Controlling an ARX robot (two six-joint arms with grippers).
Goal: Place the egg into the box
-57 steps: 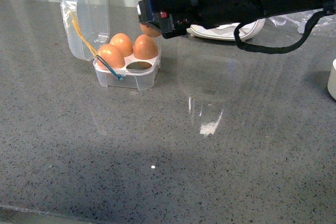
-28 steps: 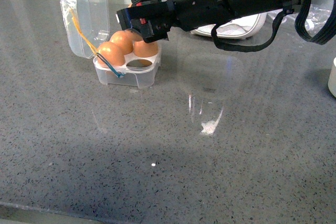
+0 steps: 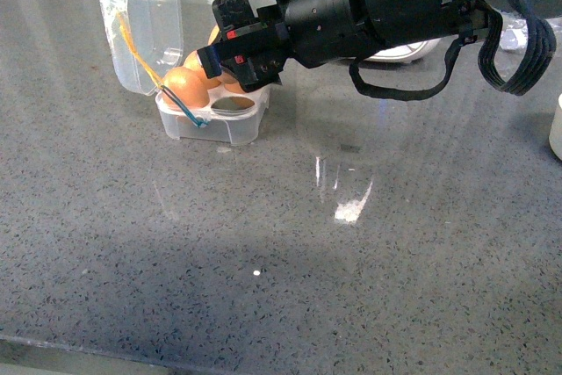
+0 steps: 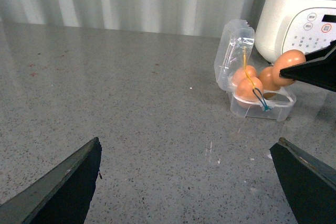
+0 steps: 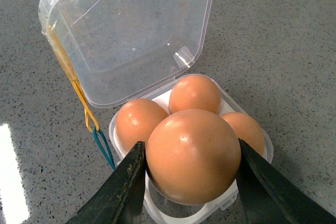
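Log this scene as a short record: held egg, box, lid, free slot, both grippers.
Held egg: orange-brown egg clamped in the right gripper, over the box, not yet seated
Box: clear four-slot box on the grey counter
Lid: lid open, standing up behind the slots
Already inside: three other eggs
Free slot: one slot, at the front right in the front view
Left gripper: left gripper open, empty, away from the box
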